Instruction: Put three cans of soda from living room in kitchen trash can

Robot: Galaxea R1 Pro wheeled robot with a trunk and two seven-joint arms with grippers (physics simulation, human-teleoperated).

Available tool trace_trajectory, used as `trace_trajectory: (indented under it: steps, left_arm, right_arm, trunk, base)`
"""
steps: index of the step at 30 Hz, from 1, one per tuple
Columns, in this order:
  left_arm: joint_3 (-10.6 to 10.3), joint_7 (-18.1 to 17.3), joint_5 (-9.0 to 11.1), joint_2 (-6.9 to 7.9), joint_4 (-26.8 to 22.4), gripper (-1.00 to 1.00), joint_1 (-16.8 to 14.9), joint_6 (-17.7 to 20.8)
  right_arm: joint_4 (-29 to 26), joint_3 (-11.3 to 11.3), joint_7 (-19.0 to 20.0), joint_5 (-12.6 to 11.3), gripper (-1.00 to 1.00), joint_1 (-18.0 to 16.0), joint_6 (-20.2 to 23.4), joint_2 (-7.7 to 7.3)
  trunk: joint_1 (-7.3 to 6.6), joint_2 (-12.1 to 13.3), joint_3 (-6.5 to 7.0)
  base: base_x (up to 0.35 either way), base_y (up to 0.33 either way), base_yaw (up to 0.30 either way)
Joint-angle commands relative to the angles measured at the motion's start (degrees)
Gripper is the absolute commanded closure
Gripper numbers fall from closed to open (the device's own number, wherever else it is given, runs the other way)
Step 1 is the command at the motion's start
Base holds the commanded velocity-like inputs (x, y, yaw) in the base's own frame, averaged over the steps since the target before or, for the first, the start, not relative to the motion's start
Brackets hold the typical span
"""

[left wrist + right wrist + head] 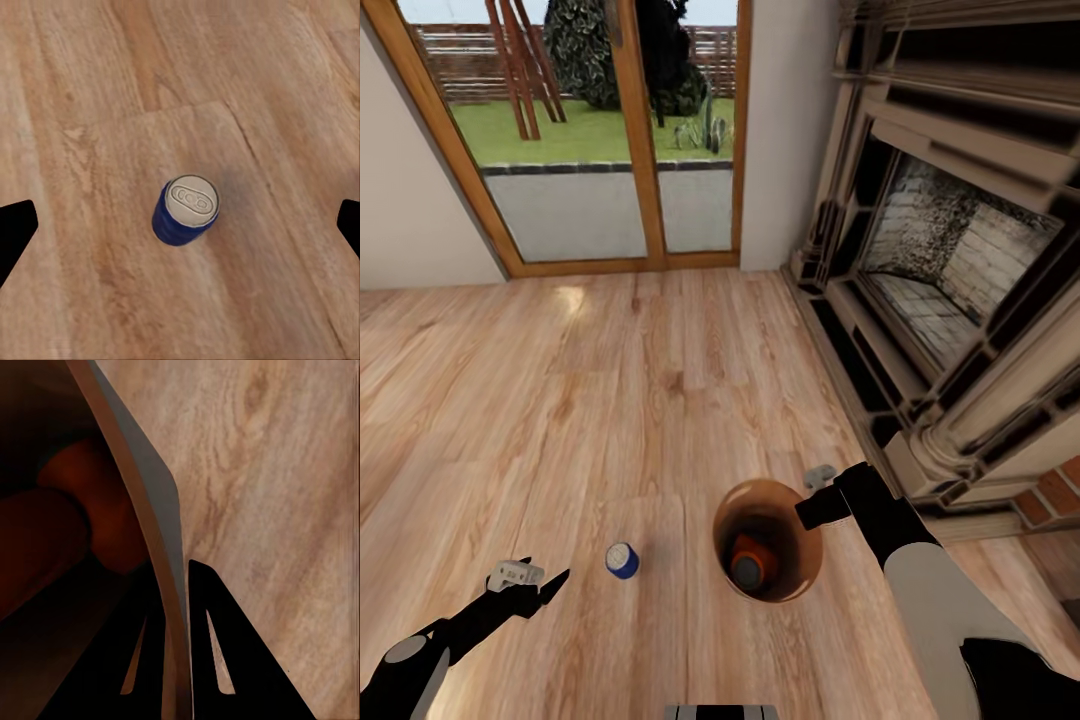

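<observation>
The blue soda can (186, 211) stands upright on the wood floor (610, 400), beside the trash can (800, 570) and below the spread-open left gripper (545, 585). The right gripper (176, 660) clamps the trash can's rim; orange cans (748, 562) lie inside.

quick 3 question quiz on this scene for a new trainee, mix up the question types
1. True or false: the blue can stands upright on the wood floor, outside the bin.
2. What is the right gripper closed on?
A. the blue can
B. the bin's rim
C. the fireplace
3. Fill in: in the head view, an ______ can lies inside the bin.

Key
1. True. The left wrist view shows its silver top facing up, with the left gripper open and not touching it.
2. B. The right wrist view shows the rim wall between its two fingers.
3. orange
</observation>
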Motion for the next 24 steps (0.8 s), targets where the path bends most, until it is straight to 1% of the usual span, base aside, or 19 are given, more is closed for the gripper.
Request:
trace_trajectory:
  steps: [1, 11, 16, 19, 20, 21, 24]
  left_arm:
    - [0.0, 0.0, 0.0, -0.01, 0.0, -1.00, 0.0, 0.0]
    - [-0.1, 0.0, -0.2, -0.07, 0.1, -1.00, 0.0, 0.0]
    - [-0.2, 0.1, -0.4, -0.05, 2.4, -1.00, 0.0, -1.5]
    - [-0.3, 1.1, -0.5, -0.06, 2.7, -1.00, 0.0, -1.9]
    - [-0.4, 2.5, -0.6, -0.05, 2.9, -1.00, 0.0, -2.0]
    - [-0.4, 2.8, -0.6, -0.05, 2.9, -1.00, 0.0, -2.0]
    - [-0.4, 3.9, -0.7, -0.06, 3.0, -1.00, 0.0, -2.1]
  right_arm:
    - [0.0, -0.1, 0.2, -1.1, 1.00, 0.0, 0.5, 0.02]
    - [0.0, -0.1, 0.1, -1.1, 1.00, 0.0, 0.5, 0.03]
    - [0.0, 0.0, 0.1, -1.1, 1.00, 0.0, 0.5, 0.03]
    - [0.0, 0.0, 0.1, -1.1, 1.00, 0.0, 0.5, 0.03]
    - [0.0, 0.0, 0.1, -1.1, 1.00, 0.0, 0.5, 0.03]
    - [0.0, 0.0, 0.1, -1.1, 1.00, 0.0, 0.5, 0.03]
    - [0.0, 0.0, 0.1, -1.1, 1.00, 0.0, 0.5, 0.03]
  trunk:
    - [0.00, 0.0, 0.01]
    - [0.00, 0.0, 0.01]
    - [0.00, 0.0, 0.01]
    - [0.00, 0.0, 0.01]
    - [0.00, 0.0, 0.01]
    - [0.00, 0.0, 0.01]
    - [0.00, 0.0, 0.01]
  base:
    - [0.323, 0.000, 0.000]
    - [0.323, 0.000, 0.000]
    - [0.324, 0.000, 0.000]
    - [0.324, 0.000, 0.000]
    - [0.274, -0.017, 0.000]
    - [0.241, -0.013, 0.000]
    - [0.139, -0.007, 0.000]
